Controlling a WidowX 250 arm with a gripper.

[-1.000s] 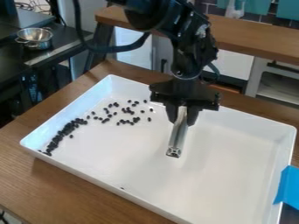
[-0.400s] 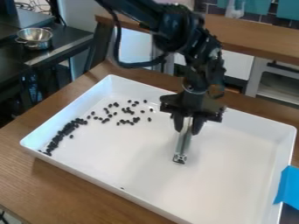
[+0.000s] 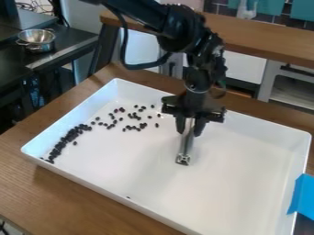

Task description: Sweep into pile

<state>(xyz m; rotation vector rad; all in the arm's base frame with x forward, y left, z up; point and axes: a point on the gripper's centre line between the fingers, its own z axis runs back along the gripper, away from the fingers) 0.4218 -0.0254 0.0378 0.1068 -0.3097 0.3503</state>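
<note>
My gripper (image 3: 189, 127) hangs over the middle of the white tray (image 3: 245, 174), shut on a metal bar (image 3: 185, 149) that points down toward the tray floor. Whether the bar's tip touches the floor I cannot tell. Small black beans (image 3: 69, 137) lie in a dense curved band along the tray's left side. More beans (image 3: 133, 115) are scattered loosely near the back left, to the left of my gripper and apart from the bar. A single dark speck lies by the front wall.
The tray's raised walls surround the bar on a wooden table (image 3: 80, 197). Blue tape (image 3: 301, 196) is at the tray's right edge. A metal colander (image 3: 36, 40) stands on a dark counter at the upper left, and a wooden ledge (image 3: 264, 39) runs behind the arm.
The gripper and bar first moved right and slightly toward the front, then came back left and a little toward the back. The beans look unmoved.
</note>
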